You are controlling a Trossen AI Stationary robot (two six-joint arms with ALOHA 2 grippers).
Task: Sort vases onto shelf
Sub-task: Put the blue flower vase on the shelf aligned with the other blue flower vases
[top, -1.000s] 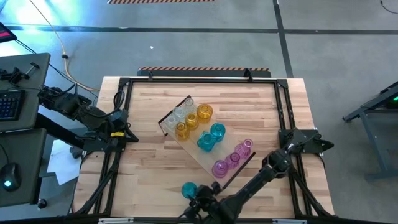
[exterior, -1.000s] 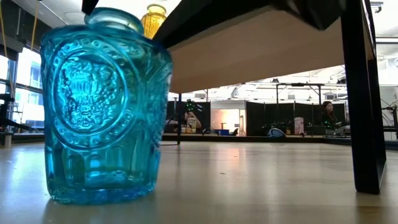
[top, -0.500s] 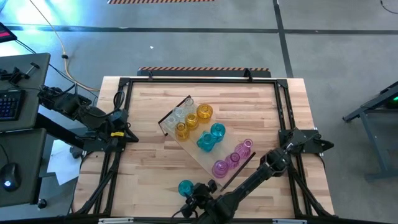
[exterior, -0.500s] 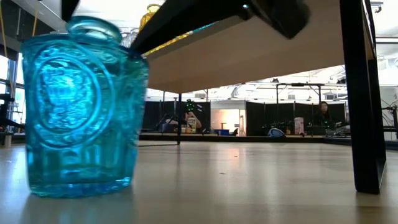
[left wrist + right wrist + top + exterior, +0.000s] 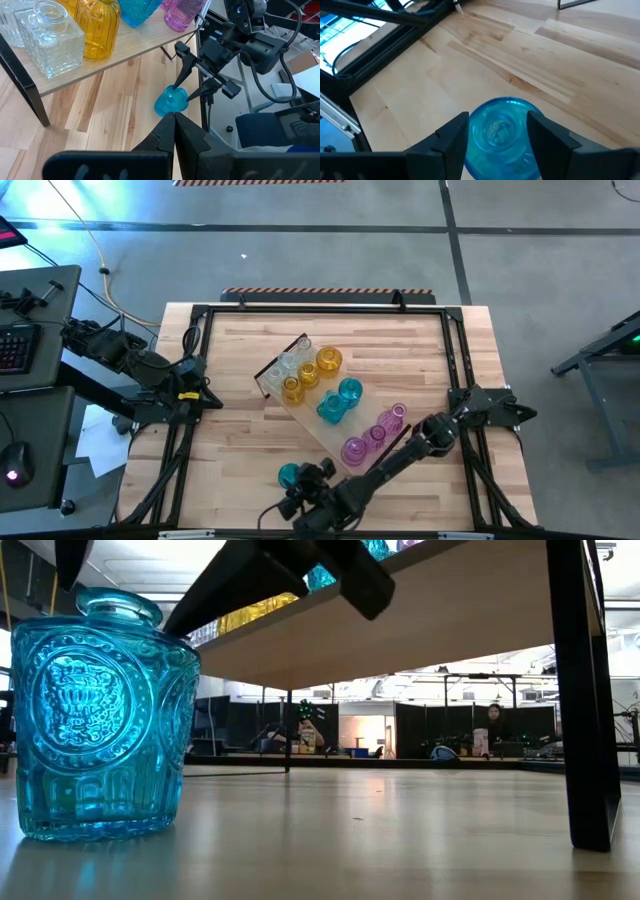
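From above, the right gripper [image 5: 296,484] has slid the teal vase [image 5: 289,475] leftward along the counter's [image 5: 240,430] near edge, away from the shelf [image 5: 312,426]; the left gripper [image 5: 205,395] waits shut at the left edge. At table height the vase [image 5: 95,715] stands upright on the counter. The right wrist camera shows the jaws wide, flanking the vase [image 5: 502,137], which apparently still needs lifting.
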